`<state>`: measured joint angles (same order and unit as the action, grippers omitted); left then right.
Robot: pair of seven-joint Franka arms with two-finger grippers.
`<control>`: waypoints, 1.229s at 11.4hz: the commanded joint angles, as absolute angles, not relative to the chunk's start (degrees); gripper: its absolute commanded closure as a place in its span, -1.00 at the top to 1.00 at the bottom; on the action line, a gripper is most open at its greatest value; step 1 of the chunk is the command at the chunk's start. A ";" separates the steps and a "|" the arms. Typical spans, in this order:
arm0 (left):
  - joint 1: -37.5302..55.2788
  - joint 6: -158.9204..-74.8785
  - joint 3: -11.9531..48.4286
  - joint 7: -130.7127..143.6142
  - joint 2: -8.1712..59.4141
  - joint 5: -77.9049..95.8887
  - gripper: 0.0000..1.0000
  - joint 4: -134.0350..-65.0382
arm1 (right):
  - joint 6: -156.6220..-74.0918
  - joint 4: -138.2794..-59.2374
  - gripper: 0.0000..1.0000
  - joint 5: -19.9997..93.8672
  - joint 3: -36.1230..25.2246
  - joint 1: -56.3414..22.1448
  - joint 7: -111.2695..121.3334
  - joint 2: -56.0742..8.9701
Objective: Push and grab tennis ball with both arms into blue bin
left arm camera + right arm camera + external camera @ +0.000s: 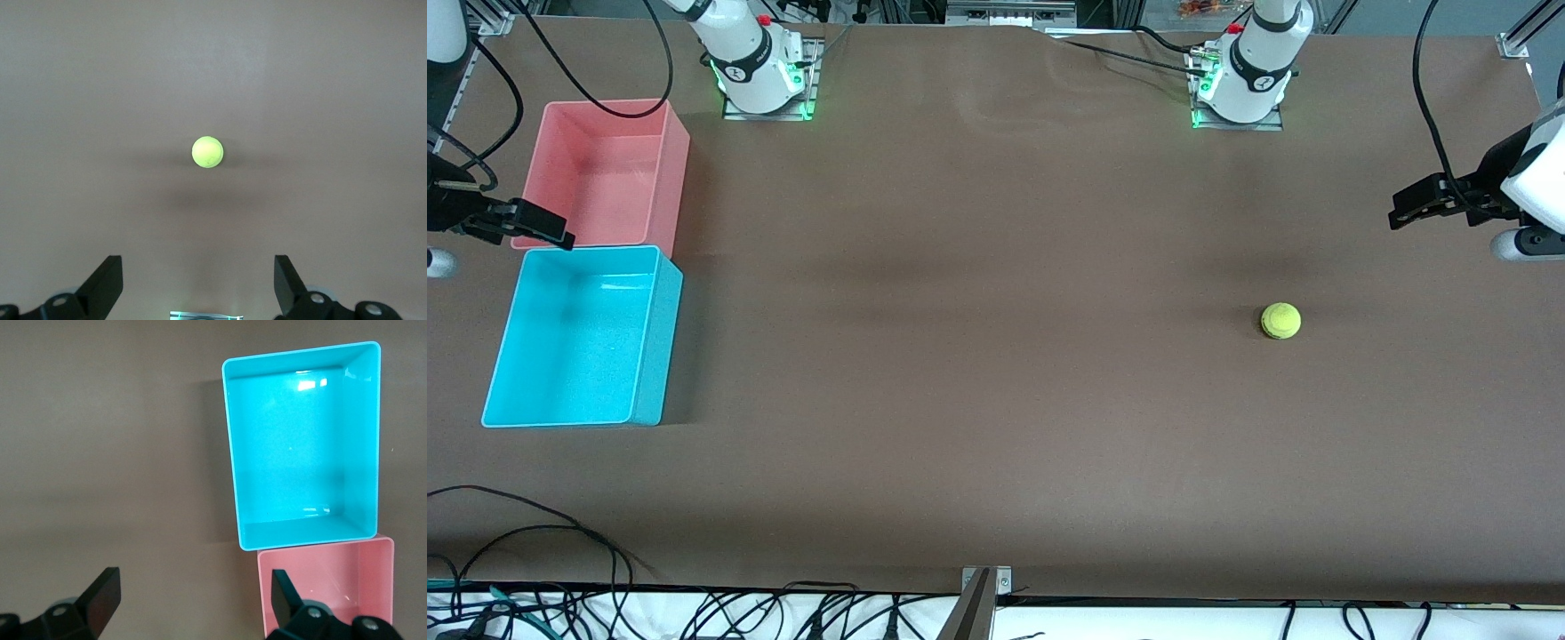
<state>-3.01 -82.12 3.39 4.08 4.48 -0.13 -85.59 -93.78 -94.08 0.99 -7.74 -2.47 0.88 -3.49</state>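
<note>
No readable writing shows anywhere; the only marks are small round emblems on the black rings of the two arm bases, too small to make out. The tennis ball (1280,321) lies on the bare brown worktop (978,356) toward the left arm's end, well apart from the blue bin (580,338), which stands at the right arm's end touching the pink bin (605,171), the blue one nearer the front camera. Both bins hold nothing. The left end effector (1405,213) hangs over the worktop's edge at its own end; the left wrist view shows its two black fingers (107,283) spread wide apart with nothing between them and the ball on the worktop ahead. The right end effector (543,227) hangs over the seam where the two bins meet; the right wrist view shows its fingers (103,593) likewise wide apart and empty, looking down into the blue bin's glossy interior. Only the front view shows the loose black cables (534,533) at the worktop's near edge.
</note>
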 commanded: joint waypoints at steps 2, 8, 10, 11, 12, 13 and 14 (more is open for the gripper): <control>-2.99 -82.09 3.52 3.43 3.08 -3.15 1.00 -84.55 | -90.70 -92.29 1.00 1.14 -7.64 -2.37 1.85 -2.64; -2.20 -93.74 3.69 3.51 3.08 -6.06 1.00 -93.75 | -90.62 -92.29 1.00 1.32 -9.13 -2.29 1.76 -2.55; -2.55 -100.52 3.60 4.13 3.08 -6.06 1.00 -99.12 | -90.70 -92.29 1.00 1.41 -9.40 -2.29 1.76 -2.55; -2.55 -103.50 3.60 4.13 3.08 -6.15 1.00 -101.75 | -90.79 -92.29 1.00 1.41 -9.32 -2.37 1.76 -2.64; -2.55 -107.10 3.60 4.22 3.25 -6.41 1.00 -104.21 | -90.70 -92.29 1.00 1.41 -9.06 -2.37 1.67 -2.64; -2.64 -110.18 3.52 4.22 3.51 -6.42 1.00 -106.33 | -90.70 -92.29 1.00 1.41 -8.88 -2.46 1.58 -2.64; -2.64 -112.91 3.60 4.22 3.86 -6.42 1.00 -108.09 | -91.05 -92.29 1.00 1.41 -8.88 -2.46 1.58 -2.72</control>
